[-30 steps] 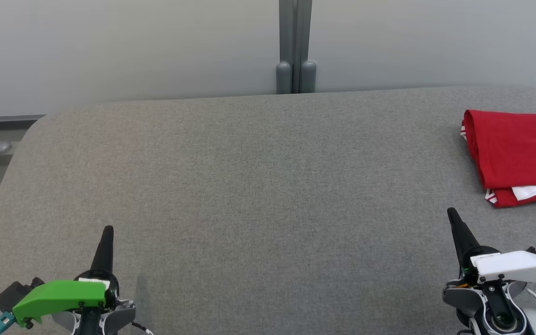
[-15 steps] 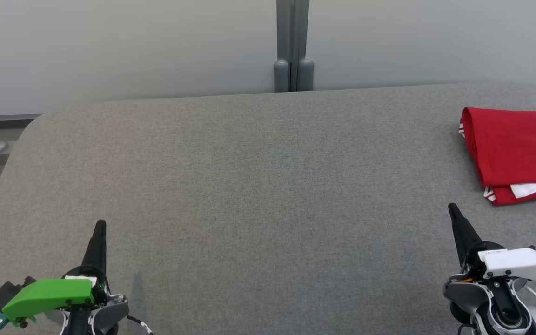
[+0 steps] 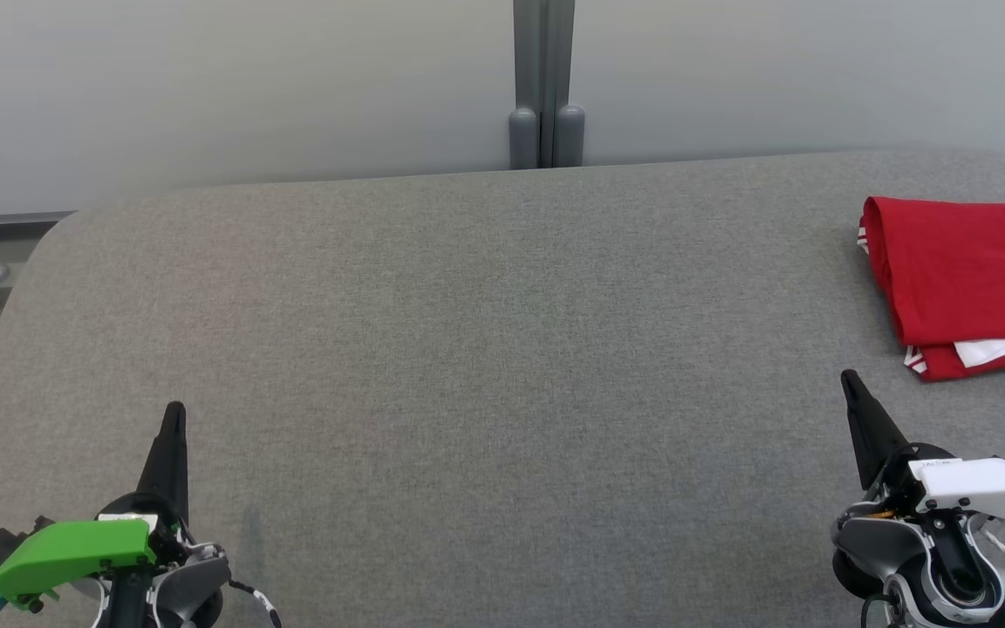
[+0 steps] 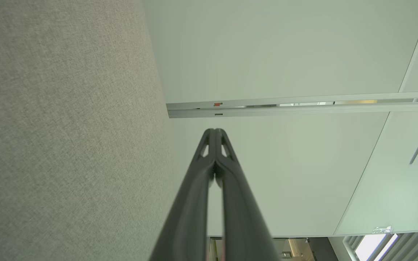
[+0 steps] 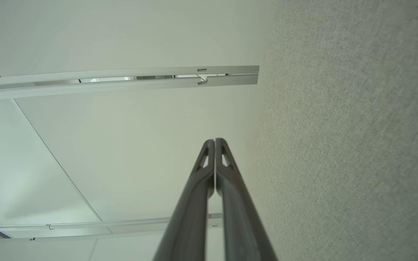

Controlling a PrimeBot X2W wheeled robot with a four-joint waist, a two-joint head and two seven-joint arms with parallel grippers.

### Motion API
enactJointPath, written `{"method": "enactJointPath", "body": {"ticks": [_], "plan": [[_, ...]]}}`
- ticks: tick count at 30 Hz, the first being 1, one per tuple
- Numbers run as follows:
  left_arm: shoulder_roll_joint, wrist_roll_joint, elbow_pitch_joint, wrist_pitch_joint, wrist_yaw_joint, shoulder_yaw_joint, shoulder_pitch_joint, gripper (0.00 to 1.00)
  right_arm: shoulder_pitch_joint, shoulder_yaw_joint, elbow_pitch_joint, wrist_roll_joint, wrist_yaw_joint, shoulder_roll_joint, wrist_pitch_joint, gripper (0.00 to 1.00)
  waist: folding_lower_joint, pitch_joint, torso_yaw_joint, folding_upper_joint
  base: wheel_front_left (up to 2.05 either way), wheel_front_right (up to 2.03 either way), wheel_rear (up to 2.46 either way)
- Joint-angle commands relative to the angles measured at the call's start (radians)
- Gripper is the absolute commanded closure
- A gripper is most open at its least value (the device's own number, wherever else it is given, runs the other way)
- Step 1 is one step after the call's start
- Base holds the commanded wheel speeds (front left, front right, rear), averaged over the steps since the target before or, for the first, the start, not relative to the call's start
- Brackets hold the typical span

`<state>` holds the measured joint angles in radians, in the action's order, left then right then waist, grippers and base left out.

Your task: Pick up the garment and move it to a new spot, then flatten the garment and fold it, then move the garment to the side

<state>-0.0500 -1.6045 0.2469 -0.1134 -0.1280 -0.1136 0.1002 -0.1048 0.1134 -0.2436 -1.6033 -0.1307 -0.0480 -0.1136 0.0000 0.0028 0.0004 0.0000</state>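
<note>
Folded garment [image 3: 965,270] on tabletop [image 3: 468,349], far right.
Closed, empty: left tool [image 3: 174,412], right tool [image 3: 850,380], both clear of it.

We see the table [image 3: 468,349] across most of the head view. The garment [image 3: 965,279] lies on it at the right edge of the frame, mid-height, cut off by the border. The left gripper [image 3: 174,410] sits lower left and the right gripper [image 3: 848,378] lower right, both over the table's near part, well apart. We place the garment up and right of the right gripper, near it, not touching. A post [image 3: 544,87] stands top centre, behind the table's far edge.
</note>
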Motion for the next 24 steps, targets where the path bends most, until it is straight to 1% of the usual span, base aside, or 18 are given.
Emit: {"method": "enactJointPath", "body": {"ticks": [1,24], "plan": [[0.000,-0.010,-0.004,-0.004,-0.007,-0.005,0.015,1.00,-0.007,0.002,-0.002,-0.013,0.000,-0.004,-0.003,1.00,0.0000,0.000,0.000,0.0000,0.00,0.00,0.00],[-0.001,-0.010,-0.003,-0.004,-0.007,-0.004,0.014,1.00,-0.007,0.002,-0.002,-0.012,0.000,-0.004,-0.003,1.00,0.0000,0.000,0.000,0.0000,0.00,0.00,0.00]]}}
